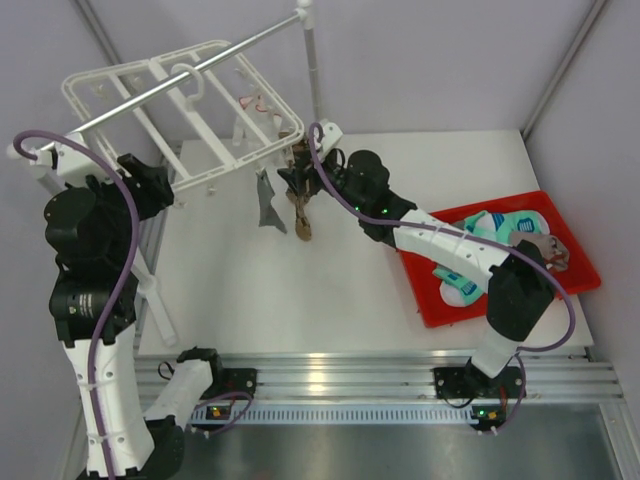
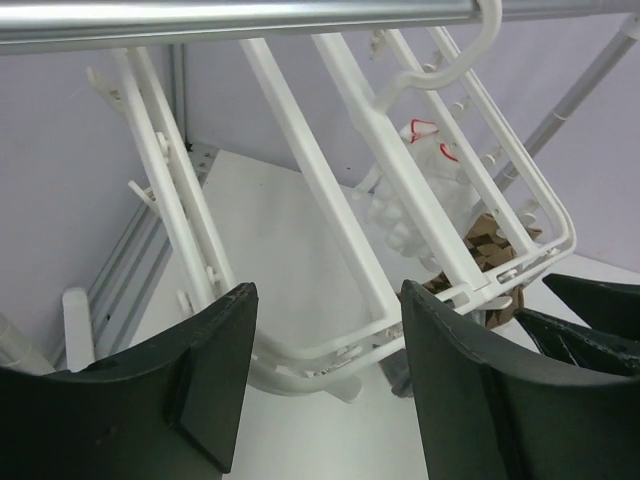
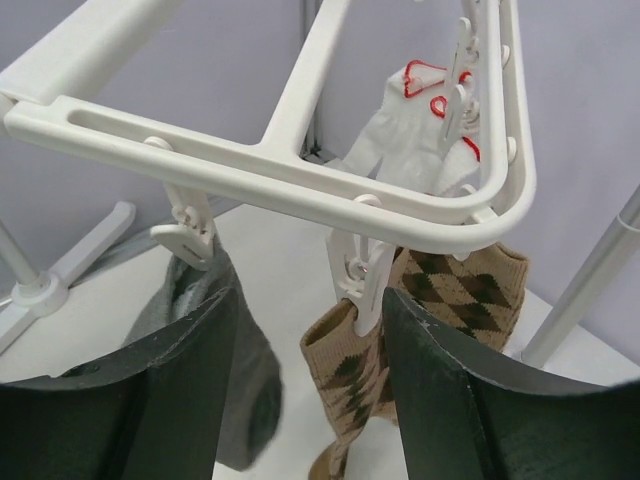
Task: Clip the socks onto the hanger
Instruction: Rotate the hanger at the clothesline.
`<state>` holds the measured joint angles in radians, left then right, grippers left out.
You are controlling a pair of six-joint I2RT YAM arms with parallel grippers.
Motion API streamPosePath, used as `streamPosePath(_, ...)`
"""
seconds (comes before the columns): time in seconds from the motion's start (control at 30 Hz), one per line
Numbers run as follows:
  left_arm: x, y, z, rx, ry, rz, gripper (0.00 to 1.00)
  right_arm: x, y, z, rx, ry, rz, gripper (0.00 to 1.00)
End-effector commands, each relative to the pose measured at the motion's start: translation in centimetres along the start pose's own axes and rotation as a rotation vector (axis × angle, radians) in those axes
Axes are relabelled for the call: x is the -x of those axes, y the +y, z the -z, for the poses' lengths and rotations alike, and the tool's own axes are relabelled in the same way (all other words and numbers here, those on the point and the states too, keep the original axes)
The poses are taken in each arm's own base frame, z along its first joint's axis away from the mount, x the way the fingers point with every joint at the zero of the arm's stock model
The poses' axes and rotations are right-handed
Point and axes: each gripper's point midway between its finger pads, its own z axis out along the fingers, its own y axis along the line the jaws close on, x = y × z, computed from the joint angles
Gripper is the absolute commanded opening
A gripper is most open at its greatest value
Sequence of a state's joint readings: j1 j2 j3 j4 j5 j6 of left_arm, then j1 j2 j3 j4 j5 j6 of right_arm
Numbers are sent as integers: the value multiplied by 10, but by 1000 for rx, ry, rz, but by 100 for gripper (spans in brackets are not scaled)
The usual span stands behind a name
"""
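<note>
Top view: the hanger hangs on the rail above the desk, with a limp grey sock and a brown-tan checkered sock dangling from clips on its near edge and a white sock clipped further in. So three look done, while teal socks lie in the red tray well right of the hanger, not yet clipped. Left wrist: the left tool is open and empty just below the hanger frame. Right wrist: the right tool is open, its jaws either side of the checkered sock's clip under the hanger corner, holding nothing.
</note>
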<state>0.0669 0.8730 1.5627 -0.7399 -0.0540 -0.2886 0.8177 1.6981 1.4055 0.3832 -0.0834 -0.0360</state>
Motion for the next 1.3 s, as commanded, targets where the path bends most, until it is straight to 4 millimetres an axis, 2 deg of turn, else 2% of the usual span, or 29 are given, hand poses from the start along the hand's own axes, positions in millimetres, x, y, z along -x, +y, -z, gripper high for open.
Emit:
streamPosePath(0.0, 14, 12, 8, 75, -48, 21, 65, 25, -3, 8, 4, -44, 26, 59)
streamPosePath(0.17, 16, 26, 10, 141, -66, -3, 66, 24, -7, 6, -1, -36, 30, 59)
streamPosePath(0.3, -4, 42, 0, 220, -14, -11, 66, 27, -8, 5, 4, -41, 39, 59)
streamPosePath(0.47, -26, 25, -10, 117, 43, 41, 60, 33, 5, 14, 96, -58, 53, 59)
streamPosePath(0.53, -29, 16, -13, 68, 54, 61, 57, 44, 12, 21, 136, -81, 60, 60)
streamPosePath(0.63, -33, 4, -15, 7, 70, 93, 55, 50, 36, 34, 267, -97, 58, 59)
streamPosePath(0.77, -38, -10, -19, -70, 96, 115, 50, 60, 58, 53, 378, -116, 53, 57)
streamPosePath(0.87, -46, -12, -26, -77, 124, 132, 50, 58, 57, 52, 368, -96, 51, 57)
streamPosePath(1.0, -48, -10, -32, -64, 126, 142, 61, 50, 46, 44, 314, -66, 64, 58)
streamPosePath(1.07, -46, -11, -35, -66, 116, 154, 62, 47, 41, 38, 293, -57, 66, 57)
streamPosePath(1.2, -48, -16, -41, -93, 116, 168, 55, 50, 39, 35, 280, -65, 58, 58)
streamPosePath(1.27, -52, -20, -44, -117, 129, 171, 46, 56, 42, 38, 297, -82, 63, 57)
